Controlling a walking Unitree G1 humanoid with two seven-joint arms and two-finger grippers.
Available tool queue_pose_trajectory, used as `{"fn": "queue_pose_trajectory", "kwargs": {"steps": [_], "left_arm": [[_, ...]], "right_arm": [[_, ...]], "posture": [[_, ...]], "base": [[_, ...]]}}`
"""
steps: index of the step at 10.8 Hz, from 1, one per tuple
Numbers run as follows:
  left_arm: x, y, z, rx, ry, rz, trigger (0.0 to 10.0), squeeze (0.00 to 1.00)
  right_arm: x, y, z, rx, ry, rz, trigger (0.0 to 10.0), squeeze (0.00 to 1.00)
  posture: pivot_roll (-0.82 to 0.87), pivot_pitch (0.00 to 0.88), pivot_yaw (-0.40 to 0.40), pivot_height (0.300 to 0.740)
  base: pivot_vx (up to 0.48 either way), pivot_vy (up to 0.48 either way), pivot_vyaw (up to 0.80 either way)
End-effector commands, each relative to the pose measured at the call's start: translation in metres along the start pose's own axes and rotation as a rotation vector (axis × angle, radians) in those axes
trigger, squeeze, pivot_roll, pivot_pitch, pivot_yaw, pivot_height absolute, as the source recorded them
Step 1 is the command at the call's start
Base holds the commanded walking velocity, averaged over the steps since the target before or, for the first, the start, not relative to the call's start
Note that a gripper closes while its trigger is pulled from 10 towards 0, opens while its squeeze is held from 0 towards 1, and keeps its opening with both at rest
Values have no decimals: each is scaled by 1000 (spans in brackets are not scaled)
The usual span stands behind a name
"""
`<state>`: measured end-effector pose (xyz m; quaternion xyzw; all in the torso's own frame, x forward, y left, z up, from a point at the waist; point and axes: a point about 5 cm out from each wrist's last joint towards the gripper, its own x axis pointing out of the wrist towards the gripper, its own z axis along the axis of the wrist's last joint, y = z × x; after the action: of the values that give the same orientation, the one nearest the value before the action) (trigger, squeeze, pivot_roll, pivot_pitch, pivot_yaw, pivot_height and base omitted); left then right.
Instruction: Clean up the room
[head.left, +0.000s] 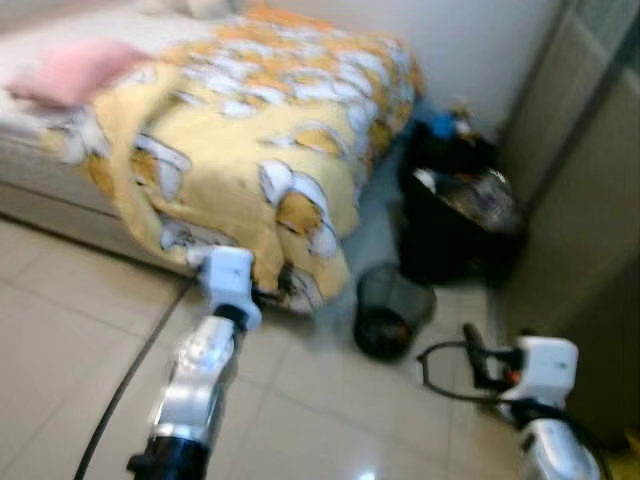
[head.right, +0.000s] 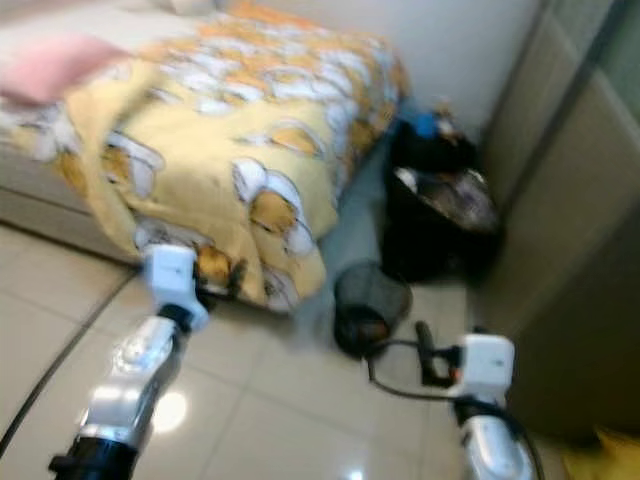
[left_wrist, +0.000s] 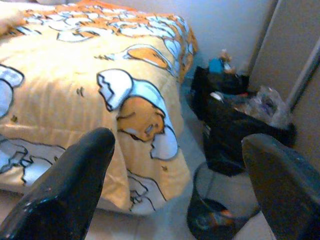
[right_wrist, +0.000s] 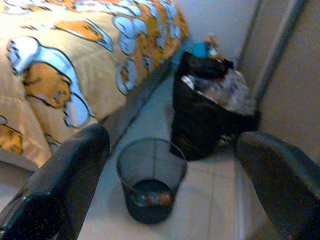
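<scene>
In the left eye view, blurred by motion, a bed (head.left: 60, 170) carries a yellow cartoon-print quilt (head.left: 270, 130) that spills over its corner to the tiled floor (head.left: 330, 410). A pink pillow (head.left: 75, 70) lies on the bed, well apart from that corner. Just beside the hanging quilt stands a black mesh wastebasket (head.left: 390, 310), and behind the wastebasket sits a stuffed black trash bag (head.left: 460, 215) against a beige cabinet (head.left: 590, 200). The left arm (head.left: 205, 365) reaches toward the quilt's hem; the right arm (head.left: 540, 375) is raised near the wastebasket, on its cabinet side.

The right eye view repeats this layout, with the wastebasket between the quilt corner and the trash bag.

In the left wrist view, the left gripper (left_wrist: 180, 185) has its two black fingers (left_wrist: 70, 185) spread wide with nothing between them; beyond lie the quilt and the wastebasket.

In the right wrist view, the right gripper (right_wrist: 170, 185) is likewise spread wide and empty, aimed at the wastebasket, which holds some scraps at its bottom. The trash bag is just behind it.
</scene>
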<state>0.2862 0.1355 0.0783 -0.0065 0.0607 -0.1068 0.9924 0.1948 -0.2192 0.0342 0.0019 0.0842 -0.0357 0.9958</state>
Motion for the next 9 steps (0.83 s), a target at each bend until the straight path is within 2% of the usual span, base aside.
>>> {"fn": "queue_pose_trajectory", "kwargs": {"steps": [1,2,4,6,7,8,9], "left_arm": [[-3,8,4,31,-14,14,10000,0],[-3,9,-1,-13,17,18,10000,0],[3,10,0,2,20,6,10000,0],[4,10,-3,13,30,-24,10000,0],[-7,10,-8,-19,9,-35,10000,0],[-31,1,-5,-36,-59,-127,10000,0],[-40,5,-8,-27,-49,-130,10000,0]], "right_arm": [[3,8,4,17,-15,29,10000,0],[7,8,8,17,-27,18,10000,0],[13,12,12,21,-48,12,10000,0],[10,17,10,44,-50,-4,10000,0],[3,14,4,110,-27,-47,10000,0],[-8,16,3,46,-20,5,10000,0],[-13,11,1,14,-8,12,10000,0]], "posture": [[-24,0,-41,732],[-28,0,-32,732],[-41,0,-11,732],[-40,0,-3,732],[-44,0,-2,732],[-37,0,-6,732],[-24,0,-16,732]], "base": [[454,0,0],[450,0,0],[450,0,0],[450,0,0],[450,0,0],[450,0,0],[450,0,0]]}}
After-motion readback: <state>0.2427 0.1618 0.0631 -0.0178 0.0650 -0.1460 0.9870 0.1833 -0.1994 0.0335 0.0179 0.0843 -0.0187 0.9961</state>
